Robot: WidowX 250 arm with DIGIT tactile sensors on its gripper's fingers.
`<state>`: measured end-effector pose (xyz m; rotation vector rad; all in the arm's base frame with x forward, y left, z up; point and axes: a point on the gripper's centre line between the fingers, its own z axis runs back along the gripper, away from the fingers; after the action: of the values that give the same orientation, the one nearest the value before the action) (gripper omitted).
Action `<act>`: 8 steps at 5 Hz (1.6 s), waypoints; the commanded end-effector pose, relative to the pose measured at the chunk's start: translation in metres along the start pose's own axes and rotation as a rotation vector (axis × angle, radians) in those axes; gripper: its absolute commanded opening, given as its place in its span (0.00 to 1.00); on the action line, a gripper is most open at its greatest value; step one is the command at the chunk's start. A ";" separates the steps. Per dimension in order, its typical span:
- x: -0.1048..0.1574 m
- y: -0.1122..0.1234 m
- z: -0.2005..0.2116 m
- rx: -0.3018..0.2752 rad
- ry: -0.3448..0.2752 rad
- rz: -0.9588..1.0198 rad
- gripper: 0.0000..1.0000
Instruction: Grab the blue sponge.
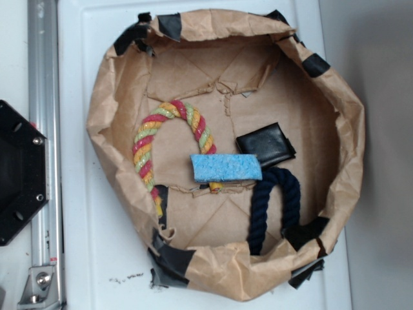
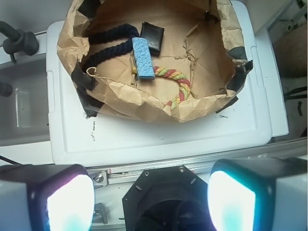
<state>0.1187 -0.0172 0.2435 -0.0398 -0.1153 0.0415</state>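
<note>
The blue sponge (image 1: 226, 168) (image 2: 143, 58) is a flat light-blue porous block lying in the middle of a crumpled brown paper nest (image 1: 106, 110) (image 2: 159, 103). One end rests over the tip of a red, yellow and green rope. My gripper (image 2: 150, 199) is open, its two pale fingertips wide apart with nothing between them. It hangs back over the black robot base (image 2: 163, 199), well away from the sponge and outside the nest. The exterior view shows no gripper.
A dark navy rope (image 1: 274, 206) (image 2: 108, 45) curves beside the sponge. A black square pad (image 1: 266, 144) (image 2: 152, 35) lies just beyond it. The colourful rope (image 1: 169, 132) (image 2: 179, 81) loops on the other side. The nest sits on a white lid (image 2: 159, 137) with raised paper walls all round.
</note>
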 end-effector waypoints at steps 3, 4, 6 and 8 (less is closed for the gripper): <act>0.094 0.042 -0.069 0.062 0.072 0.051 1.00; 0.141 0.030 -0.123 -0.059 -0.008 0.009 1.00; 0.150 -0.029 -0.212 -0.146 0.006 -0.149 1.00; 0.110 -0.048 -0.210 -0.143 0.062 -0.190 1.00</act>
<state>0.2513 -0.0520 0.0366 -0.1679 -0.0199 -0.1257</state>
